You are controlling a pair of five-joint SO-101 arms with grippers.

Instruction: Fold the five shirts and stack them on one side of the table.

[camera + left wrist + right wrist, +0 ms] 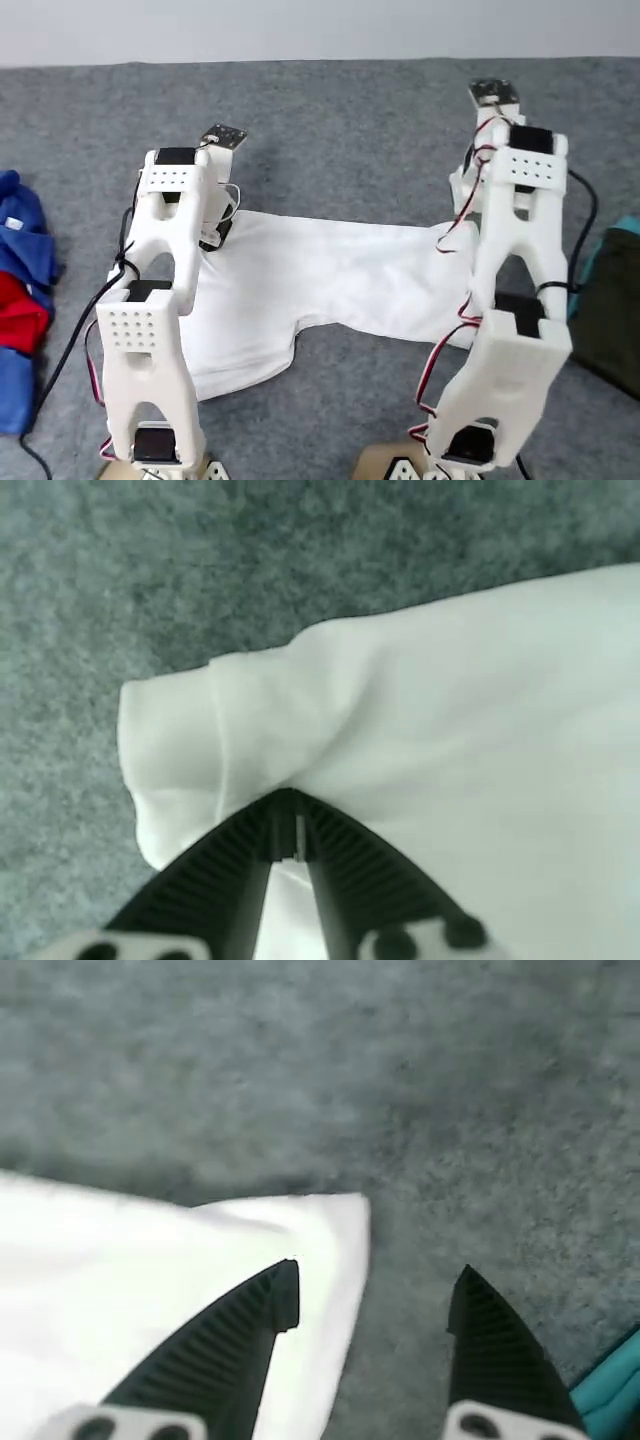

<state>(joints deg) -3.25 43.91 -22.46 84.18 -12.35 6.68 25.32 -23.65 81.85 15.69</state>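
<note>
A white shirt (330, 270) lies spread across the middle of the grey table (350, 110), with one arm at each end of it. Its far edge runs nearly straight from one arm to the other, and its near edge curves in between them.

At the shirt's left end, the left gripper (287, 830) is pinched tight on the cloth. Its black fingers (240, 875) meet at the tips with no gap, and the fabric bunches into soft folds just ahead of them. A hemmed edge of the shirt (it looks like a sleeve opening) sticks out past the tips onto the table.

At the shirt's right end, the right gripper (378, 1295) stands wide apart and holds nothing. One finger (245, 1335) is over the shirt's corner, and the other finger (490, 1345) is over bare table just beside that corner. From the pictures I cannot tell whether the first finger touches the cloth.

Well to the left of the white shirt, a heap of blue and red clothes (22, 260) sits at the table's edge. Well to the right of the shirt lie dark green and teal clothes (612, 300), whose teal edge is also visible in the right wrist view
</note>
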